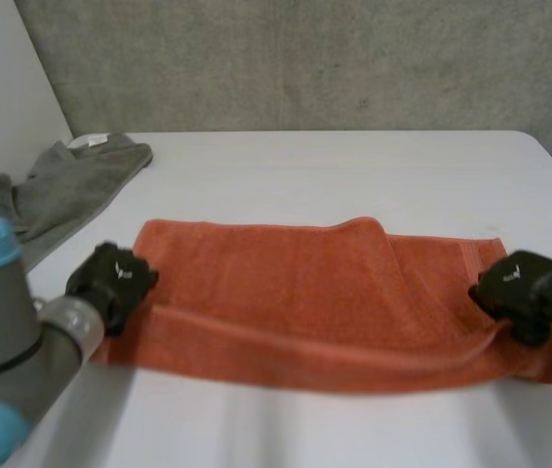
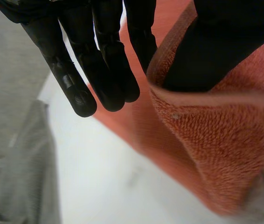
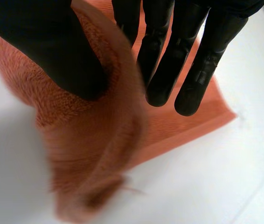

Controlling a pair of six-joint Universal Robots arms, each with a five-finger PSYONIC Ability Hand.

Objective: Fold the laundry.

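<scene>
Orange towel (image 1: 295, 292) spread on table (image 1: 354, 166), long axis running hand to hand. Left hand (image 1: 112, 281) at one short end, right hand (image 1: 515, 283) at the other, equally near. Both hands: fingers straight, near hem pinched between thumb and fingers.

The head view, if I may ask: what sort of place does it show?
Probably a robotics lab or test bench, not a home: a plain white table set against a raw concrete wall, with an orange towel and a grey cloth on it for folding.
</scene>
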